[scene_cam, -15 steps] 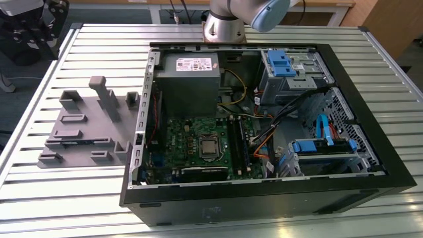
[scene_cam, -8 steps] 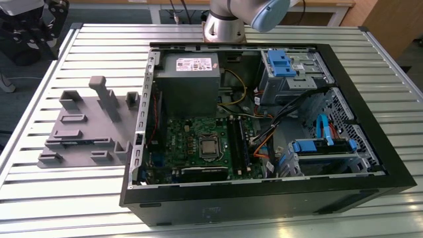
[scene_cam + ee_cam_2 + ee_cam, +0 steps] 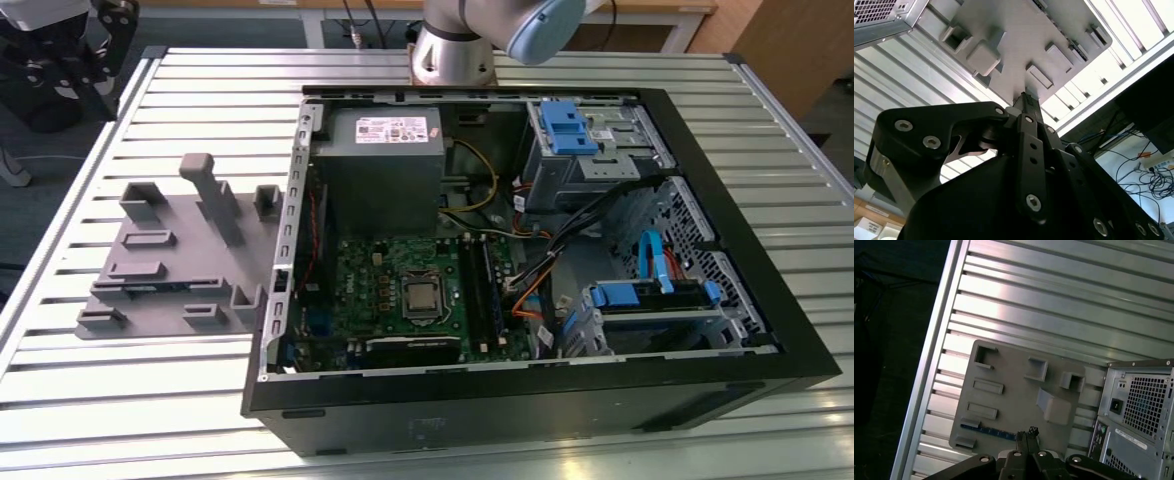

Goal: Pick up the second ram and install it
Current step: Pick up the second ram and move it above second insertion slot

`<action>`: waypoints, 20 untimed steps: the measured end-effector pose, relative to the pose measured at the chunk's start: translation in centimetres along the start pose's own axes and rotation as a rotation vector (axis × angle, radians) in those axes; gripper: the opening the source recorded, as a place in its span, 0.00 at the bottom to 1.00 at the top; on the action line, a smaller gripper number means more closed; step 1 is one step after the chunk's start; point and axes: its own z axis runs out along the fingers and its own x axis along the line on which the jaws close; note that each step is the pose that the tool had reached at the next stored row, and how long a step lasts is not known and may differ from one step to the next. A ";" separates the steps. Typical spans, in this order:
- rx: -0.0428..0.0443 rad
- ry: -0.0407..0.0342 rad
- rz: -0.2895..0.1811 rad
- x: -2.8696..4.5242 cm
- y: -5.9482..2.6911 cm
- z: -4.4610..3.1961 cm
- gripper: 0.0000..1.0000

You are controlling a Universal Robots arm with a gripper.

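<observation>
Black metal gripper (image 3: pixel 1027 433) clenched, fingertips together on nothing, hanging above grey plastic fixture block (image 3: pixel 1014 385). Slim second ram with blue label strip (image 3: pixel 988 428) resting in block, beside open black computer case (image 3: pixel 534 400).

Second ram (image 3: pixel 987 430) partly behind tool (image 3: pixel 1027 432)

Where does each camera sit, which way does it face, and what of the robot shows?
Exterior view: high, looking down on the slatted table, open computer case at the centre and right, and grey fixture block at the exterior view's left; the arm shows.
First wrist view: on the arm, looking past the claw onto the fixture block holding the ram stick.
Second wrist view: on the arm, looking along the claw at the fixture block.
Both wrist views share claw and block.
</observation>
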 end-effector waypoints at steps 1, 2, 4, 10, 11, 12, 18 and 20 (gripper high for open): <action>0.0000 0.0002 -0.002 0.00 0.00 0.00 0.11; 0.0000 0.0002 -0.003 0.00 0.00 0.00 0.11; 0.0000 0.0004 -0.007 0.01 0.00 0.00 0.11; -0.0001 0.0008 -0.017 0.02 0.01 0.00 0.11; -0.0001 0.0009 -0.019 0.02 0.01 0.00 0.11; -0.0001 0.0010 -0.021 0.03 0.01 0.00 0.11; -0.0002 0.0014 -0.030 0.04 0.01 0.00 0.11; -0.0002 0.0015 -0.034 0.04 0.01 0.00 0.11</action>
